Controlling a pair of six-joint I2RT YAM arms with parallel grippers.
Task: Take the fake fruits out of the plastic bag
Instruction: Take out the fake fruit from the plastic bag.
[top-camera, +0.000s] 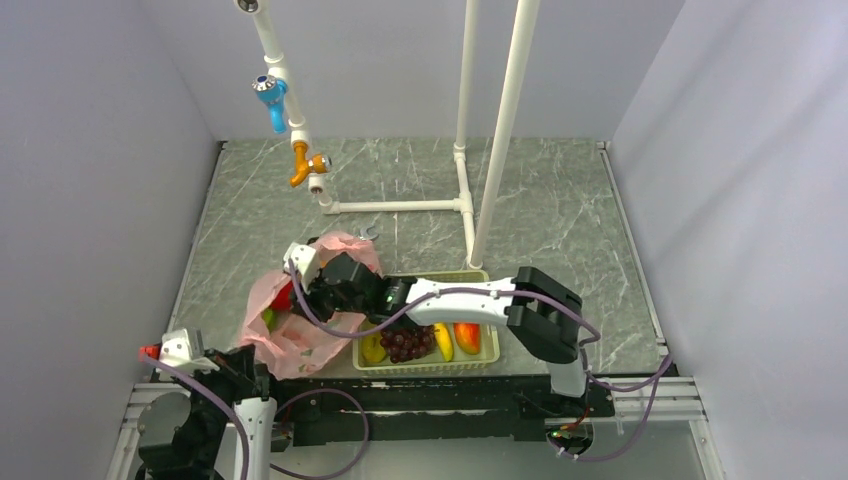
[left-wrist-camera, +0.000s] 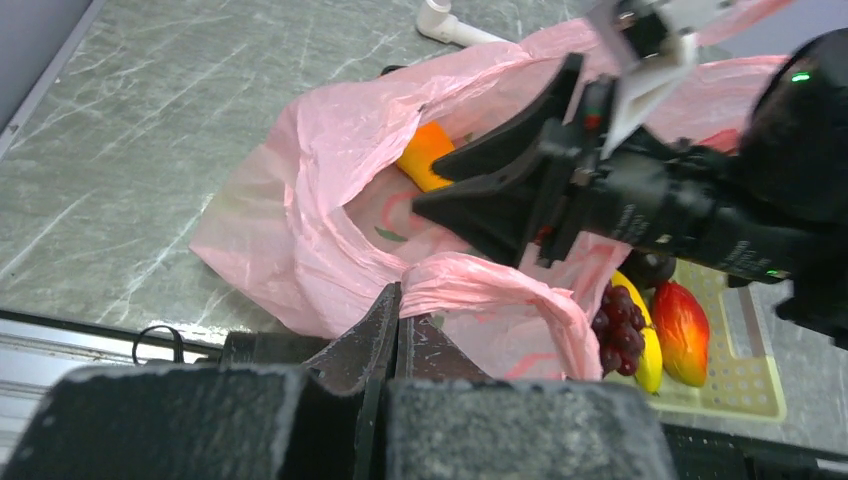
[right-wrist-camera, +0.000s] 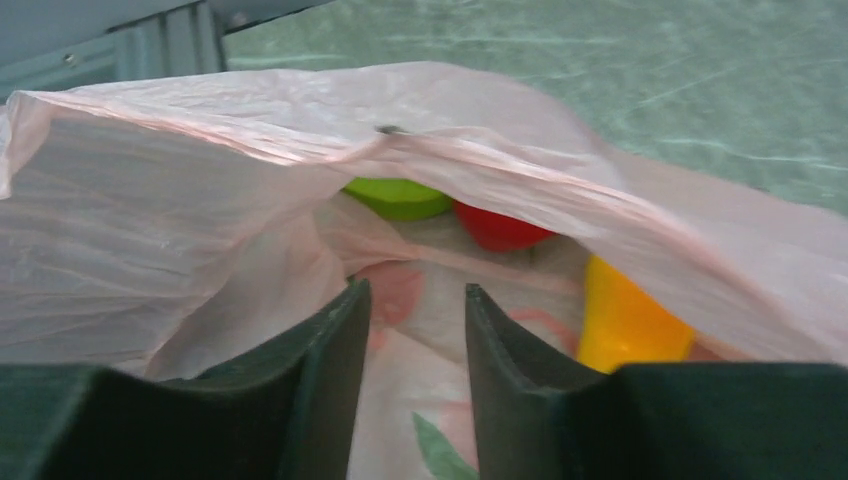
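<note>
The pink plastic bag (top-camera: 300, 330) lies left of the basket, its mouth open. My right gripper (right-wrist-camera: 417, 295) is open and empty inside the mouth. Ahead of it lie a green piece (right-wrist-camera: 398, 197), a red ball (right-wrist-camera: 497, 228) and a yellow-orange oval (right-wrist-camera: 625, 325). The left wrist view shows the right gripper (left-wrist-camera: 425, 190) next to the oval (left-wrist-camera: 425, 155). My left gripper (left-wrist-camera: 398, 295) is shut on the bag's near edge (left-wrist-camera: 480, 280). The grape bunch (top-camera: 408, 343) and a yellow banana-like piece (top-camera: 442, 340) lie in the basket.
The pale green basket (top-camera: 488, 360) also holds a red-orange mango-like fruit (top-camera: 467, 337) and a dark round fruit (left-wrist-camera: 650, 268). A white pipe frame (top-camera: 466, 200) stands behind, with blue (top-camera: 272, 95) and orange (top-camera: 302, 160) fittings. Walls close in left and right.
</note>
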